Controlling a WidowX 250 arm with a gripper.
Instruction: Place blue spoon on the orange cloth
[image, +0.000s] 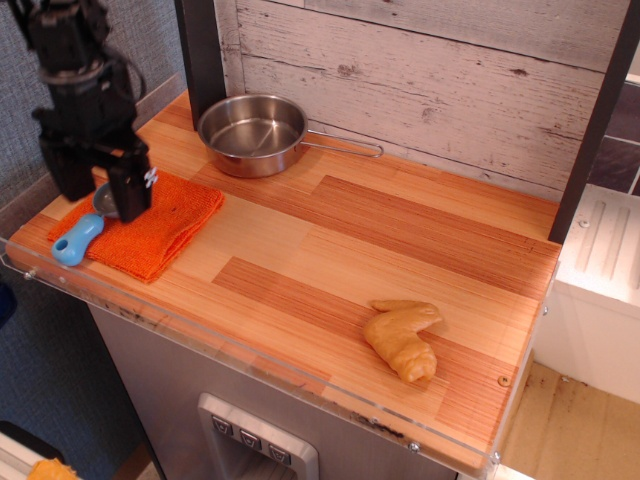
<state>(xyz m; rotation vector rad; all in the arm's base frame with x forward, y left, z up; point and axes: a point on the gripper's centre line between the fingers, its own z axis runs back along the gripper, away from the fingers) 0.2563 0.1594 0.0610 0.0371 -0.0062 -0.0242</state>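
The blue spoon (79, 236) lies on the orange cloth (150, 228) at the front-left corner of the wooden bench (380, 240). Its light-blue handle points toward the front-left corner and reaches the cloth's left margin, while its grey bowl sits further in, partly hidden behind the gripper (97, 188).

The gripper (black, on a black arm that comes in from the upper left) hangs over the left part of the cloth with its two fingers spread apart, one on each side of the spoon's bowl. The fingers hold nothing; the spoon rests free on the cloth below them.

The cloth is folded, roughly square, and lies flat along the left edge of the bench, its near corner close to the clear front lip.

A steel pot (252, 133) stands near the back-left corner, just behind the cloth, with its wire handle pointing right along the back edge. A tan chicken wing toy (402, 338) lies well apart from all this, toward the front-right corner of the bench. A whitewashed plank wall (430, 70) runs behind the back edge.
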